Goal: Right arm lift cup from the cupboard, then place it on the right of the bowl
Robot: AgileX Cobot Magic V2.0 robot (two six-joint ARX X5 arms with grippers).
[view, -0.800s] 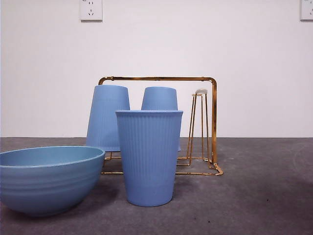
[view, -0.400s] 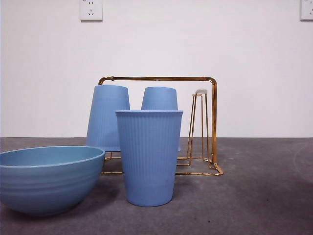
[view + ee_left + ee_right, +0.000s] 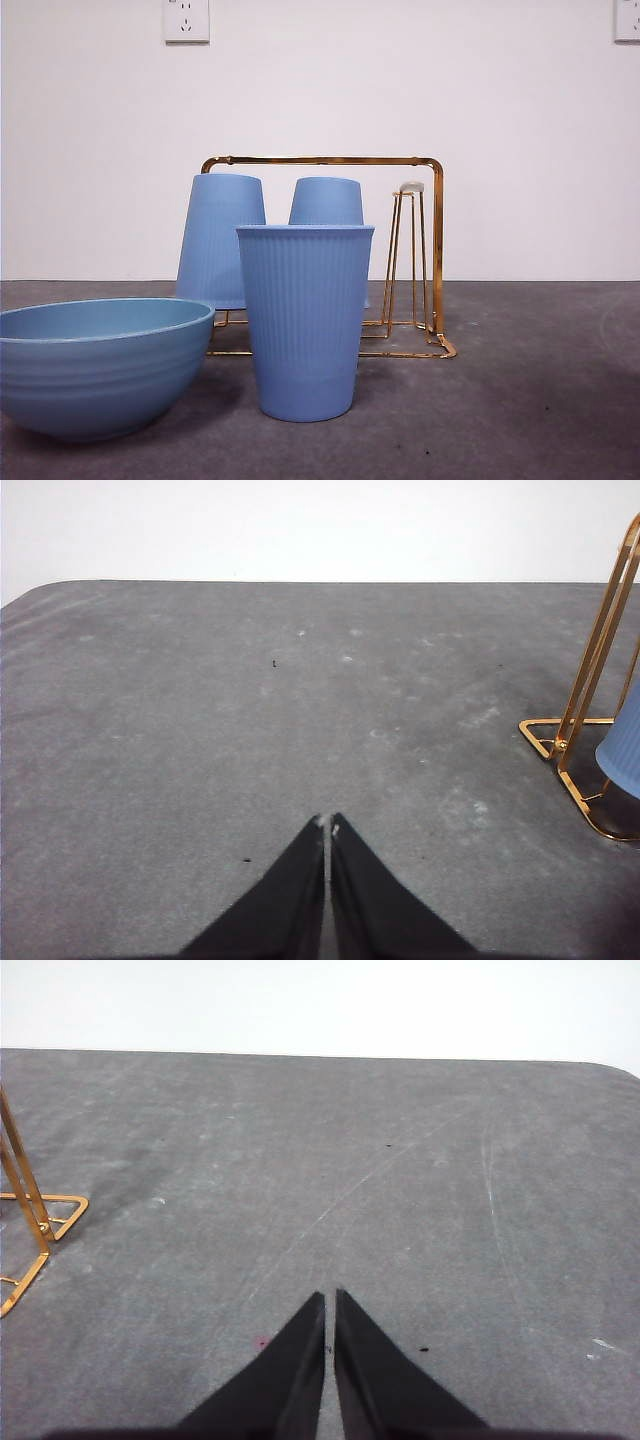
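Observation:
A ribbed blue cup [image 3: 305, 320] stands upright on the grey table, just right of the wide blue-teal bowl [image 3: 95, 362]. Behind them stands the gold wire cupboard [image 3: 432, 250] with two more blue cups upside down on its pegs, one on the left [image 3: 220, 238] and one in the middle [image 3: 326, 201]. Its right peg [image 3: 408, 255] is bare. My right gripper [image 3: 328, 1305] is shut and empty over bare table, with a corner of the cupboard [image 3: 30, 1215] at the view's edge. My left gripper [image 3: 327, 827] is shut and empty, over bare table, with the cupboard's foot [image 3: 575, 770] at the view's right edge.
The grey table [image 3: 540, 400] stretches to a white wall with two sockets, one at the top left [image 3: 186, 20] and one at the top right [image 3: 627, 20]. No arm shows in the front view.

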